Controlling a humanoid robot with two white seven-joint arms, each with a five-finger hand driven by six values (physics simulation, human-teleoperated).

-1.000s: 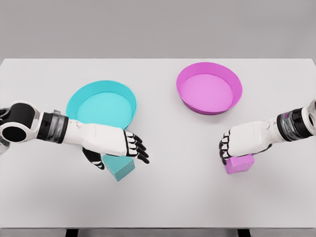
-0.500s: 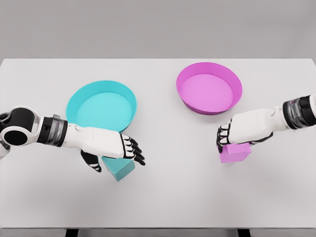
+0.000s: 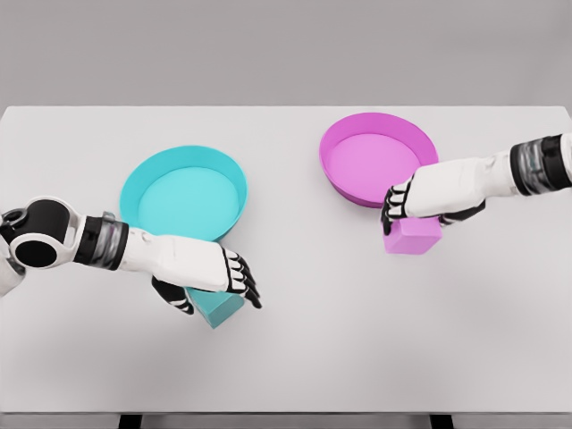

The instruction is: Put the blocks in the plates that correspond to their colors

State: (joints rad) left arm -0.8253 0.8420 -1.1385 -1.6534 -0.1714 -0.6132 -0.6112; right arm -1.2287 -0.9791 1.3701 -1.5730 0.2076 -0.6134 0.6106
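A magenta block [image 3: 414, 237] hangs just above the table at the near edge of the magenta plate [image 3: 427, 152], and my right hand [image 3: 399, 213] is shut on it from above. The cyan block [image 3: 220, 307] lies on the table in front of the cyan plate [image 3: 134, 181]. My left hand [image 3: 207, 284] sits low over this block with the fingers [image 3: 241, 279] stretched across its top and the thumb [image 3: 175, 298] at its left side. The hand is open and covers much of the block.
Both plates stand on a white table [image 3: 313, 349], cyan at mid left and magenta at back right. The table's front edge runs near the bottom of the head view.
My right hand has lifted the magenta block and carried it up and left to the magenta plate's near edge. My left hand has sunk lower over the cyan block, which stayed in place.
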